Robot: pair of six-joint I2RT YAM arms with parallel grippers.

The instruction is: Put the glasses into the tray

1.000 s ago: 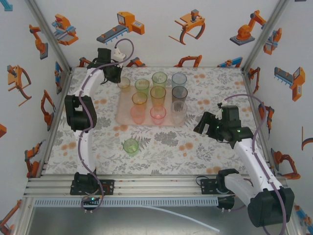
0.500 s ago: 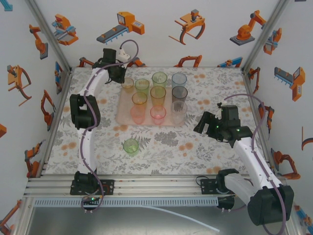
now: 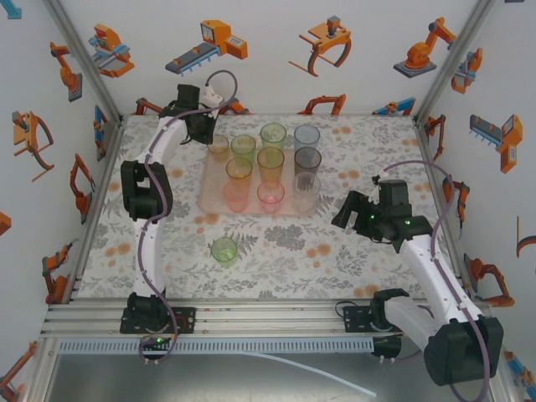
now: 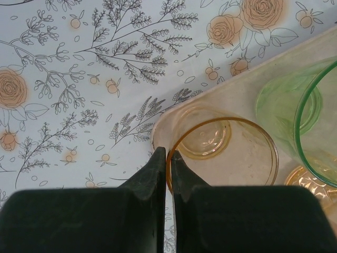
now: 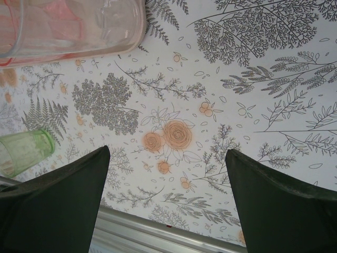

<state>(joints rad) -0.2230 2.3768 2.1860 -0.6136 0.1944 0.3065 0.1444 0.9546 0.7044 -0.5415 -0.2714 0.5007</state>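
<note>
The pale pink tray (image 3: 213,182) lies at the table's middle back and holds several tumblers in green, amber, pink, pale blue, grey and clear. At its far left corner my left gripper (image 3: 204,131) is shut on the rim of an amber tumbler (image 3: 218,144). The left wrist view shows the jaws (image 4: 168,156) pinching that rim, with the tumbler (image 4: 210,134) upright inside the tray's corner (image 4: 247,89). One green tumbler (image 3: 224,250) stands alone on the floral tabletop in front of the tray. My right gripper (image 3: 345,216) hangs open to the tray's right, holding nothing.
In the right wrist view my open right gripper (image 5: 167,152) looks down on floral tabletop, with the lone green tumbler (image 5: 23,150) at left and a clear tumbler (image 5: 68,26) on the tray's near corner. A green tumbler (image 4: 316,132) stands next to the held amber one.
My left gripper has shifted slightly right with the amber tumbler, further over the tray's corner. The right arm has not moved.
</note>
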